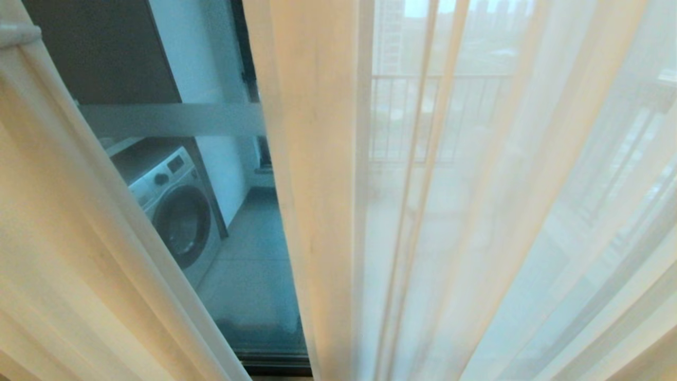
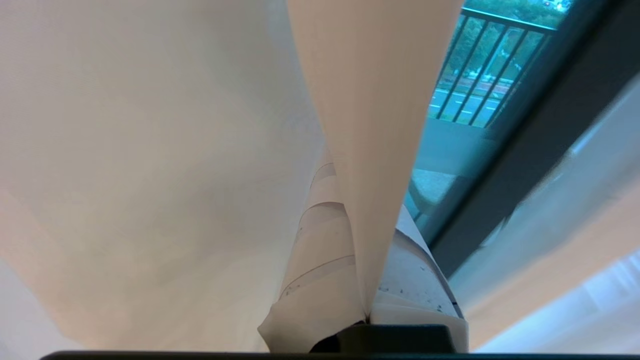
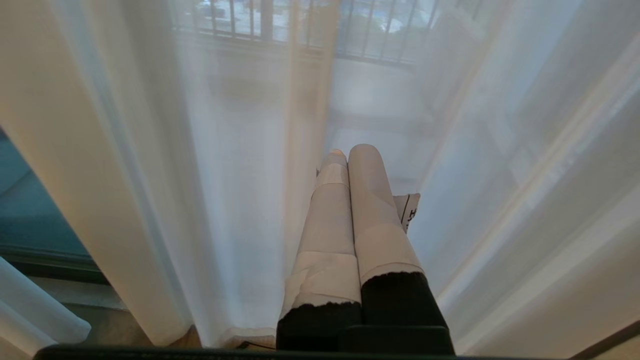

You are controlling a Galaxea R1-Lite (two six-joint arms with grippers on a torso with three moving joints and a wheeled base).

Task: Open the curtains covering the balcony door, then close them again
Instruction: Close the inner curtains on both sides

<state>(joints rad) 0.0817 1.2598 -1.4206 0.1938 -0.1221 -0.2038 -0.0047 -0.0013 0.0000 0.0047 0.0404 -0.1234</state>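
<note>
Where the head view looks down, the curtains [image 1: 312, 174] part into a narrow gap, baring the glass of the balcony door [image 1: 248, 286] with a washing machine [image 1: 177, 211] behind it; only the left gripper's fingers show here, at the top-left edge. In the left wrist view, the left gripper [image 2: 367, 310] has its fingers [image 2: 320, 260] pinched tight on a fold of the cream curtain, the door's dark frame [image 2: 525, 150] just beside. In the right wrist view, the right gripper [image 3: 350, 165] hangs with fingers [image 3: 370, 215] pressed together, empty, sheer folds close on both sides and railing bars [image 3: 380, 35] beyond.
</note>
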